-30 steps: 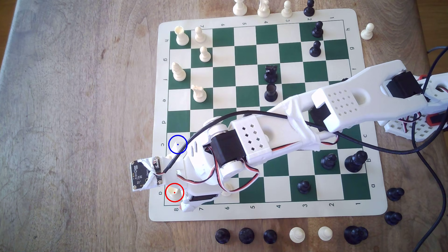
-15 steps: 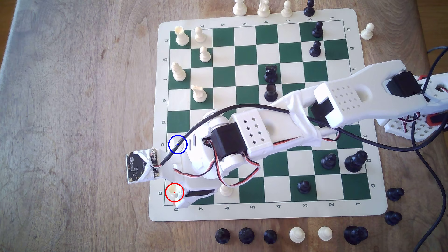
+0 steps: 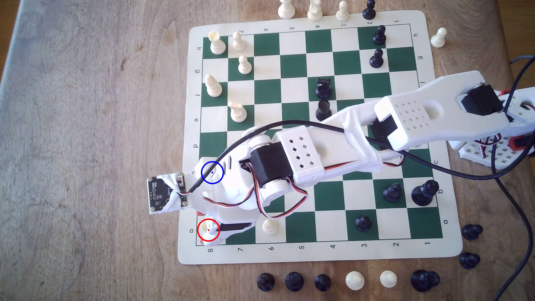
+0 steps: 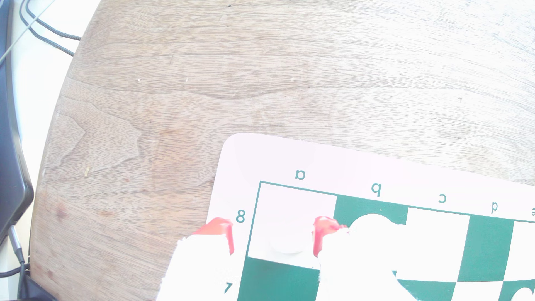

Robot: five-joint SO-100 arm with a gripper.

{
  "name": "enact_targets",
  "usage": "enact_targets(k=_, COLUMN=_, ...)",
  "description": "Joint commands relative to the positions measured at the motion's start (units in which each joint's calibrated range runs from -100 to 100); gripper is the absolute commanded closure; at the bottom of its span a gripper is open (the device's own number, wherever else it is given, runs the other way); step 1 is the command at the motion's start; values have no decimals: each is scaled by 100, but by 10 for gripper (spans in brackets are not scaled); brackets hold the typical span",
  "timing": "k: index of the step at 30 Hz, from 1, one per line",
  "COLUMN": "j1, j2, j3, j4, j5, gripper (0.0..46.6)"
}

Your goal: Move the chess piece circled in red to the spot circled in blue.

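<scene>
In the wrist view the gripper (image 4: 273, 234) stands with its two red-tipped fingers (image 4: 223, 228) spread wide, one on either side of the corner cream square a8. Between them sits the cream rook (image 4: 286, 246), washed out by glare so that only its round base is faintly legible; neither finger visibly touches it. Beyond the fingers lie the pale border of the chessboard (image 4: 260, 156) and then the bare wooden table (image 4: 202, 86).

In the exterior view the gripper (image 3: 212, 228) reaches down over the board's lower corner at that view's left, and the rook (image 3: 205, 230) shows partly inside the red ring, half covered by the white finger parts. Two squares up the same edge file, the blue-ringed square (image 3: 209, 177) on c8 lies under the arm's wrist and the black cable (image 3: 260, 131). A cream pawn (image 3: 269, 225) stands on a6, near the gripper. Farther off, a cream knight (image 3: 238, 111) and a black rook (image 3: 323, 110) stand mid-board.
</scene>
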Motion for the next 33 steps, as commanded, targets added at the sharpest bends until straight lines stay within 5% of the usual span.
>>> enact_targets(k=1, j1=-38, j2=-114, j3=-157, j4=-129, j5=29, gripper=314)
enact_targets(k=23, j1=-38, j2=166, j3=-157, j4=-383, j5=73, gripper=328)
enact_targets(k=28, j1=-61, j2=149, j3=-157, j4=-392, j5=73, gripper=427)
enact_targets(k=33, j1=-100, j2=115, j3=-130, j4=-383, j5=73, gripper=462)
